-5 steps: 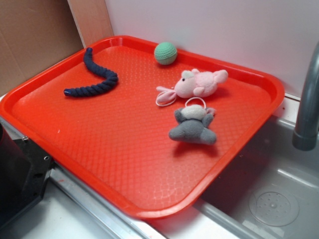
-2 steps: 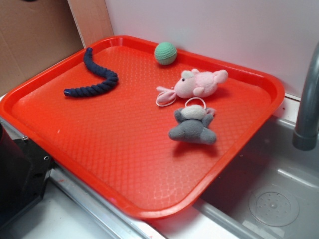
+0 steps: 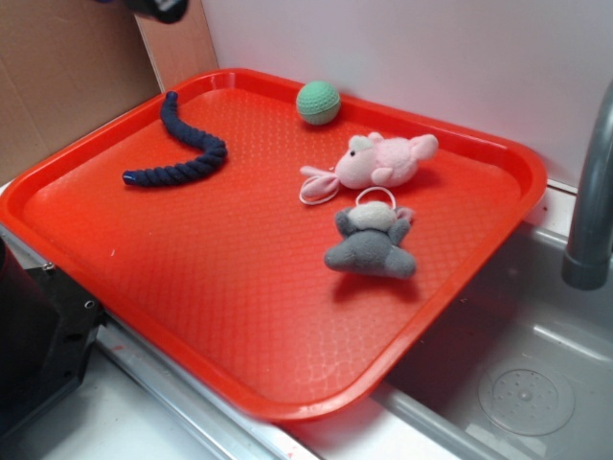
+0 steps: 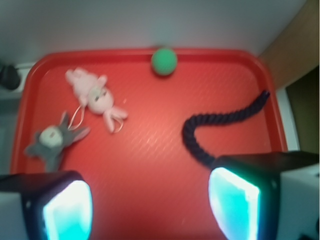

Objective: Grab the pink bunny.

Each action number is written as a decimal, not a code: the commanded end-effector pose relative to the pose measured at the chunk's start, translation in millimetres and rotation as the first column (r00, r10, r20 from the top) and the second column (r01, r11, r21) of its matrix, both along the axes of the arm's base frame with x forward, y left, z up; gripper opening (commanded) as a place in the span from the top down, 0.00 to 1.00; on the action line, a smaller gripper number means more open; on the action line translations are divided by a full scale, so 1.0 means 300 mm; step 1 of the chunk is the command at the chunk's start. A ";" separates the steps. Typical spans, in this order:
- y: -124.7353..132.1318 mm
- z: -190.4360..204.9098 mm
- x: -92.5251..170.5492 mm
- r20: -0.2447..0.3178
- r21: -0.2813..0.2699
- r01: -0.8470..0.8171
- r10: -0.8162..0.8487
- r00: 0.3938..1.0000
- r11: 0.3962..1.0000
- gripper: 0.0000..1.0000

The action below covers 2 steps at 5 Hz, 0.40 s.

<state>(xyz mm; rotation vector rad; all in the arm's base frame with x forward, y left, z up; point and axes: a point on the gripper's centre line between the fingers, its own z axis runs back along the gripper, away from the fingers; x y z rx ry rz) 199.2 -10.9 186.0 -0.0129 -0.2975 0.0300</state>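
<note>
The pink bunny (image 3: 381,161) lies on its back at the back right of the red tray (image 3: 239,307), with a thin white loop by its ears. In the wrist view the pink bunny (image 4: 95,97) is at the upper left. My gripper (image 4: 150,205) is open and empty, high above the tray's left side, well apart from the bunny. Only a dark tip of the gripper (image 3: 158,8) shows at the top left edge of the exterior view.
A grey plush animal (image 3: 372,241) lies just in front of the bunny. A green knitted ball (image 3: 318,103) sits at the tray's back rim. A dark blue rope (image 3: 182,144) curls at the back left. A sink basin (image 3: 527,383) and faucet (image 3: 594,192) are to the right.
A dark part of the gripper has come into the exterior view at the top left edge. The toys on the tray have not moved.
</note>
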 end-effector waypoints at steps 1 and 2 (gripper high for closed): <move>-0.143 -0.157 0.229 0.116 -0.012 0.264 -0.261 0.958 0.964 0.00; -0.186 -0.273 0.309 0.107 -0.090 0.365 -0.356 0.929 0.927 0.00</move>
